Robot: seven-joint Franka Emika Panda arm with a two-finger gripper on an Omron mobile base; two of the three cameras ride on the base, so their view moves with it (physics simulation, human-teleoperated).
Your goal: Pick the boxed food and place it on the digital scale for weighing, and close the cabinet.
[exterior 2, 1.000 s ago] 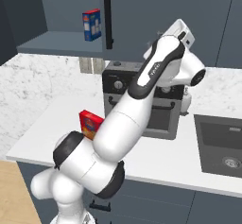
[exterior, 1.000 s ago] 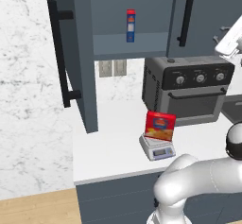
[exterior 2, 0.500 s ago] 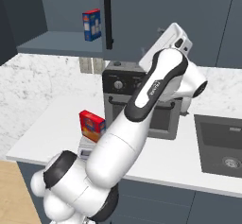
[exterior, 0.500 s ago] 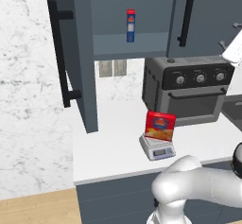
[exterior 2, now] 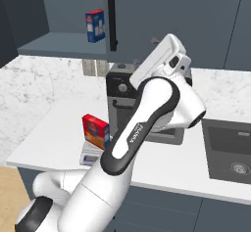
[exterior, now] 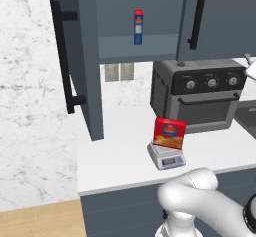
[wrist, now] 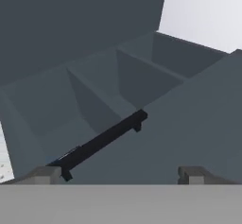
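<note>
The boxed food [exterior: 169, 132] [exterior 2: 95, 130], red with an orange lower front, stands upright on the small grey digital scale [exterior: 167, 157] [exterior 2: 91, 156] on the white counter. The cabinet's left door [exterior: 84, 56] is swung open, and its black bar handle [exterior: 63, 61] faces out. My gripper [exterior 2: 156, 42] is raised high over the toaster oven, far from the box, and points at the cabinet's shut right door [exterior 2: 166, 15]. In the hand view the gripper [wrist: 118, 176] is open with nothing between the fingertips [wrist: 47, 174], and a black bar handle [wrist: 101, 142] lies just ahead.
A slim red-white-blue box [exterior: 138, 27] [exterior 2: 95, 25] stands on the open cabinet's shelf. A black-grey toaster oven [exterior: 197, 93] sits behind the scale. A dark sink [exterior 2: 230, 148] lies at the right. The counter's front edge [exterior: 125, 186] runs below the scale.
The gripper stayed open. The hand drew back and down from the cabinet doors, leaving the left base view's right edge. The boxed food stays on the scale.
</note>
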